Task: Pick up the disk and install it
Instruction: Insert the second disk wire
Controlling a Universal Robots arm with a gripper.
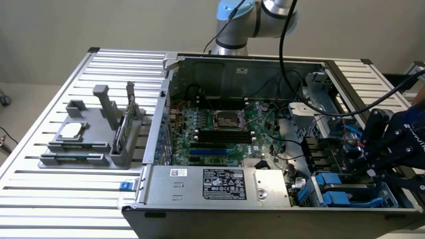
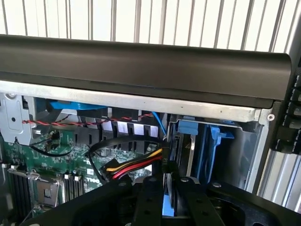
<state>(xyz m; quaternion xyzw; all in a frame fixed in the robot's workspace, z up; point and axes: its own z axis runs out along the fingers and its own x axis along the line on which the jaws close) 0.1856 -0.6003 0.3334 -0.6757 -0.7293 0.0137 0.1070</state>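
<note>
I see gripper point(image 2: 170, 200) shut, down at case's drive bay.

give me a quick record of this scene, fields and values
setting: open computer case on a slatted table
gripper: at the case's corner on the exterior view's right
disk: blue carrier stands in the drive bay beside the gripper
motherboard: exposed, empty cpu socket
power supply: grey box along the front edge
grey tray: outside the case, on the exterior view's left

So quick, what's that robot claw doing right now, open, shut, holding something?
Gripper: down in the drive bay at the blue carriers; shut; whether holding anything cannot be told.
</note>
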